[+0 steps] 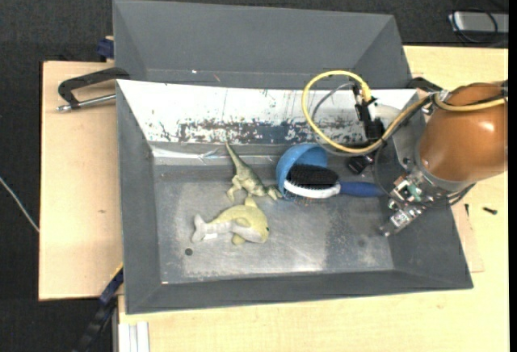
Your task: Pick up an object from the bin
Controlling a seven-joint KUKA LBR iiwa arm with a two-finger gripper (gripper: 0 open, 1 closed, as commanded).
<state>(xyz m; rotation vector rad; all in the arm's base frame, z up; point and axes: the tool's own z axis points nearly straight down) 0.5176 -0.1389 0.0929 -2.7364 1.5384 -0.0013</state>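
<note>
My gripper (398, 215) hangs low at the right side of the bin, just above the floor by the right wall. Nothing shows in it. Closest to it lies a brush (312, 181) with black bristles, a white back and a blue handle; the handle's end reaches to just left of the gripper. The brush head rests against a blue round cup (292, 159) lying on its side near the back wall.
A pale green dinosaur toy (245, 178) stands left of the cup. In front of it lies a cream and yellow dolphin toy (237, 224). The arm's orange cover and yellow cable loop hang over the bin's right rear corner.
</note>
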